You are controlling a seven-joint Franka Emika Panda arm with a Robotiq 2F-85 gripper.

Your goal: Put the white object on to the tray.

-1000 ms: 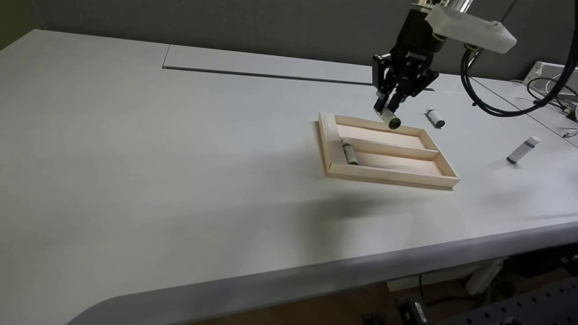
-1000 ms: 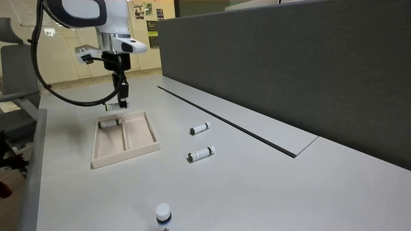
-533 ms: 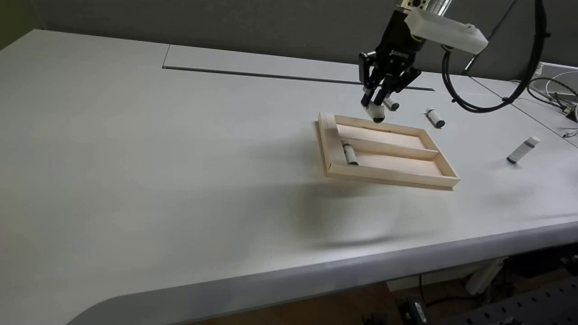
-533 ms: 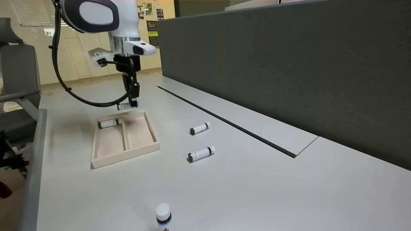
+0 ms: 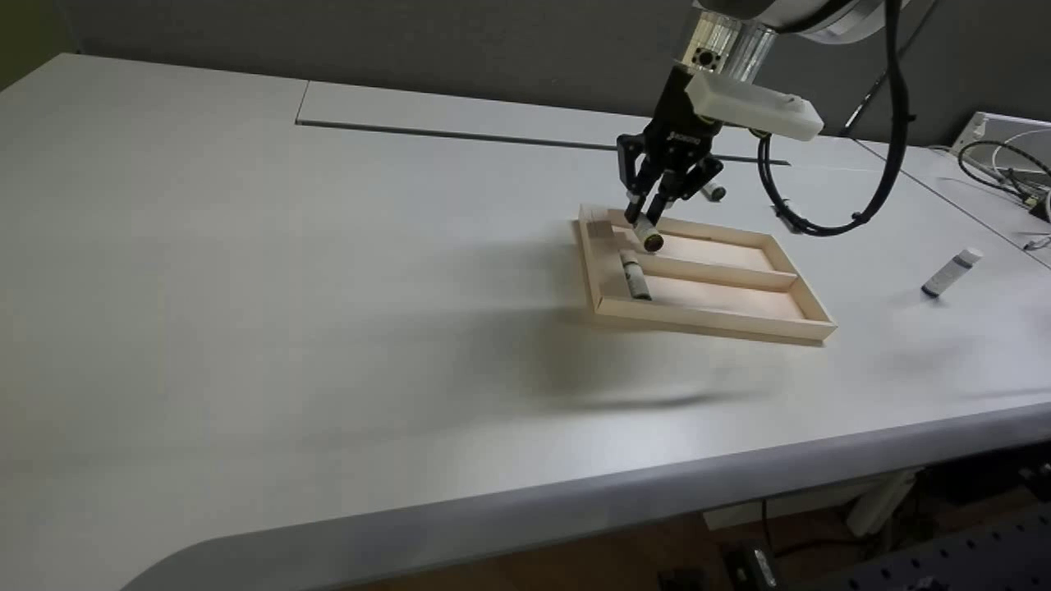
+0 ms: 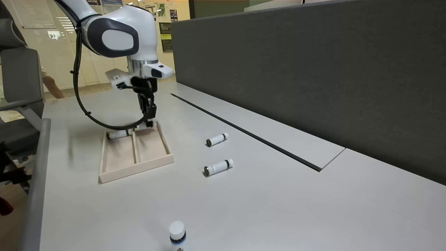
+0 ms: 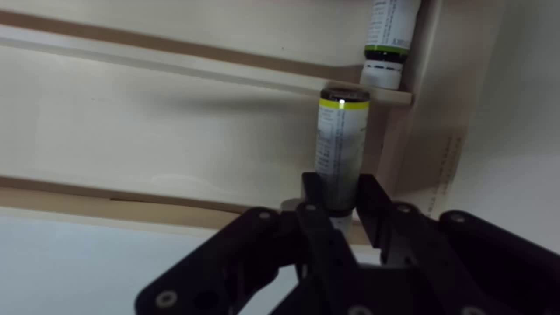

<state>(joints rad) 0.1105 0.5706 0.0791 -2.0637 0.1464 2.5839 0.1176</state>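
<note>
The gripper point(image 5: 642, 217) clasped a white bottle point(image 7: 340, 148) over the tray point(image 5: 714, 321) — near the corner where the broad end met the long edge facing the partition point(image 5: 369, 49), dark base toward the divider point(image 5: 718, 272). Across that divider, a second bottle point(image 5: 635, 281) lay beside the same end.

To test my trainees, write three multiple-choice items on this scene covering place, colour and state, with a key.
1. Where is the green-banded bottle?
A) Inside the tray
B) Beside the tray
C) Under the tray
2. What colour band has the held bottle?
A) Red
B) Yellow
C) Blue
3. How is the gripper?
A) Wide open
B) Shut on nothing
C) Shut on a bottle

1 A: it lies in a compartment, near one end.
2 B: yellow shows in the wrist view.
3 C: it clamps the bottle from both sides.
</note>
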